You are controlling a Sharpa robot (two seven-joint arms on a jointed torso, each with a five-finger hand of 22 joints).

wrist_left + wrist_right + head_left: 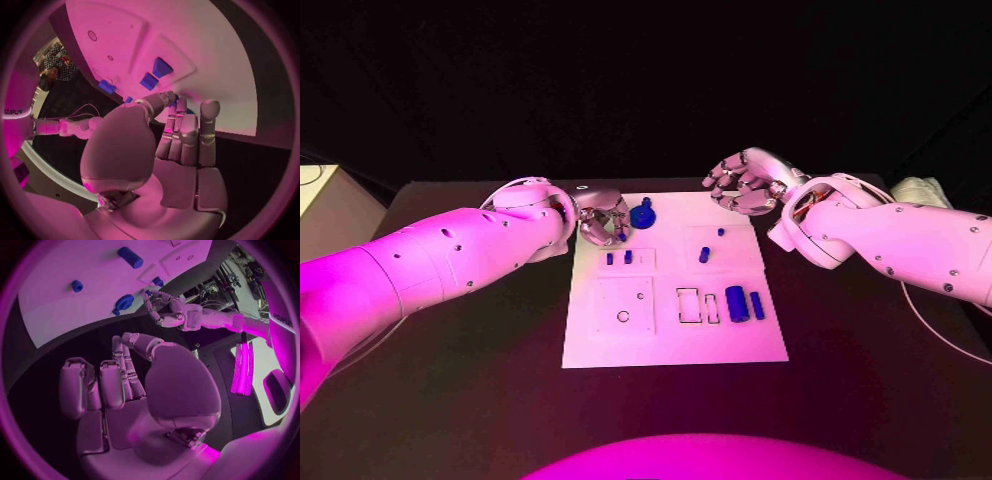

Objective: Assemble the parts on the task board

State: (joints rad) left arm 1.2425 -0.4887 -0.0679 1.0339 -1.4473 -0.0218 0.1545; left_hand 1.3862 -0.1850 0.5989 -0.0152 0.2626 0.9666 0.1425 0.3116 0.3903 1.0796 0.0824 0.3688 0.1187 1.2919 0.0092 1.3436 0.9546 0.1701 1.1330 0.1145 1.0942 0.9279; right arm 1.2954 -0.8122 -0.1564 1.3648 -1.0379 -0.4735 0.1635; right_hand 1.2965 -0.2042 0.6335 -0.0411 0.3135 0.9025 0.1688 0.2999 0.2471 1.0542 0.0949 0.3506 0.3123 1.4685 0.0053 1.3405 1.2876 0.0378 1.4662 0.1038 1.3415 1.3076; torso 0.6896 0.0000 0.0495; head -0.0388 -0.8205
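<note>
The white task board (pixel 675 335) lies in the middle of the table. A round blue part (pixel 643 213) with a knob stands near its far edge. My left hand (pixel 603 218) hovers at the board's far left, just beside that part, fingers curled close to the thumb with a small blue part held between them. Two small blue parts (pixel 619 257) stand in a left slot and one (pixel 705 254) further right. Two blue bars (pixel 744 304) lie at the right. My right hand (pixel 747 183) is raised off the board's far right corner, fingers curled, holding nothing. In the right wrist view, the round part (pixel 124 302) sits slightly apart from the left hand (pixel 165 310).
The board has empty outlined recesses (pixel 692 305) and a square plate with small holes (pixel 626 303). Black table (pixel 459 380) surrounds the board on all sides. A pale object (pixel 923 190) lies at the table's far right edge.
</note>
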